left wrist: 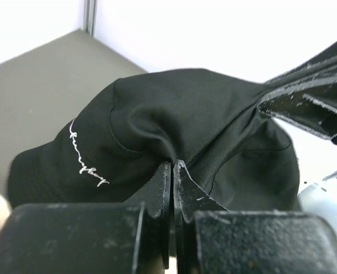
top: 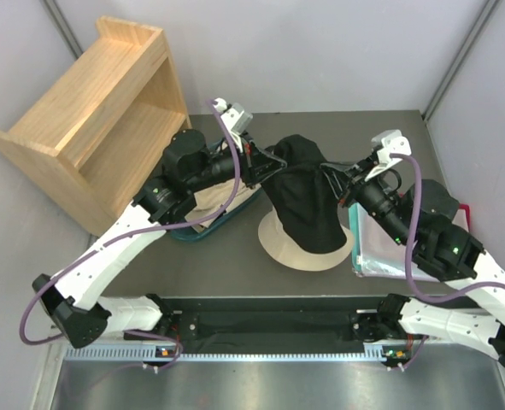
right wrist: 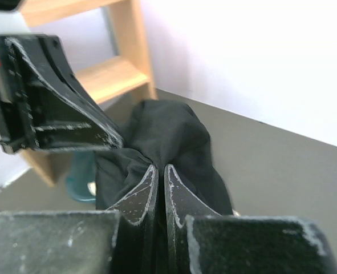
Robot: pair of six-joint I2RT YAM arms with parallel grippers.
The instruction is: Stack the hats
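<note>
Black hat (top: 305, 192) hangs above the table (top: 235, 273), pinched at opposite sides by both arms.

Left gripper (top: 265, 166): jaws fully closed, a fold of black fabric clamped between the fingertips. The left wrist view confirms this, with cloth puckering into the gripper (left wrist: 173, 166). White script (left wrist: 88, 157) is stitched on the hat's (left wrist: 185, 114) side.

Right gripper (top: 337, 179): jaws likewise pressed together on a bunch of the same hat (right wrist: 168, 131), seen at the gripper (right wrist: 161, 169) in the right wrist view.

Cream hat (top: 308, 249) lies brim-down at the table's centre. The black hat's lower part overlaps it from above; contact cannot be told.

Teal tub (top: 202, 229) sits left of the cream hat, under the left arm. Wooden shelf (top: 98, 111) stands at the far left corner.
</note>
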